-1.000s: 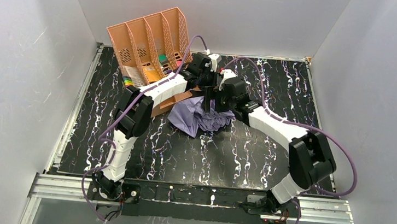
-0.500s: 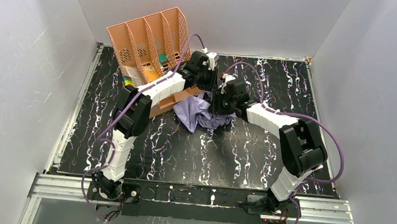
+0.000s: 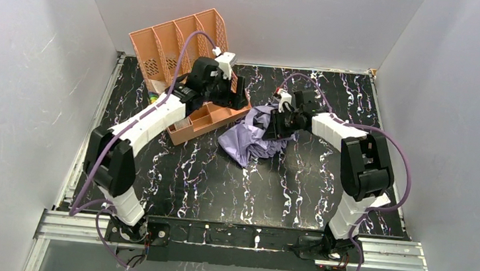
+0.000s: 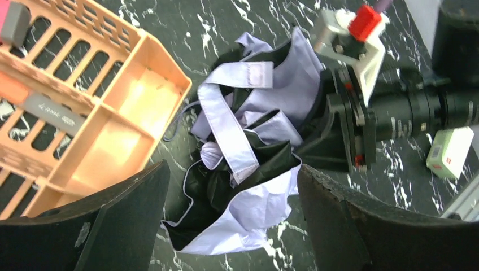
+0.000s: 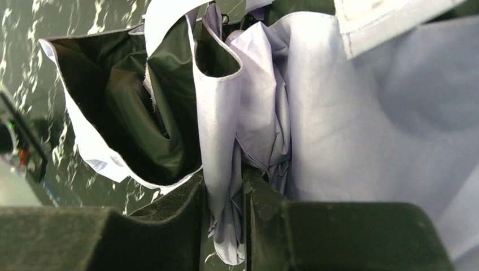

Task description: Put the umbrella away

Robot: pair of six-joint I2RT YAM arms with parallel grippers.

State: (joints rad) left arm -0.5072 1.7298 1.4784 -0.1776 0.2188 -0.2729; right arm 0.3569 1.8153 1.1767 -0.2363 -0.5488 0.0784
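The umbrella (image 3: 250, 140) lies crumpled on the black marbled table, pale lavender outside and dark inside, with its strap (image 4: 229, 127) draped across it. My right gripper (image 3: 280, 123) is at the umbrella's far right edge. In the right wrist view it (image 5: 223, 189) is shut on a hanging fold of lavender fabric (image 5: 220, 130). My left gripper (image 3: 234, 95) hovers open above the umbrella's left side, next to the peach file organiser (image 3: 172, 49). In the left wrist view its fingers (image 4: 121, 217) stand wide apart with nothing between them and the umbrella (image 4: 254, 209) below. The shaft and handle are hidden.
The peach organiser (image 4: 85, 113) leans at the back left, with small items in its slots. A small green-and-white box (image 4: 449, 152) lies to the right of the right arm's wrist (image 4: 395, 113). Grey walls enclose the table on three sides.
My left gripper has let go, opened and drawn back left toward the organiser. My right gripper has moved to the umbrella's far right edge and shut on its fabric.
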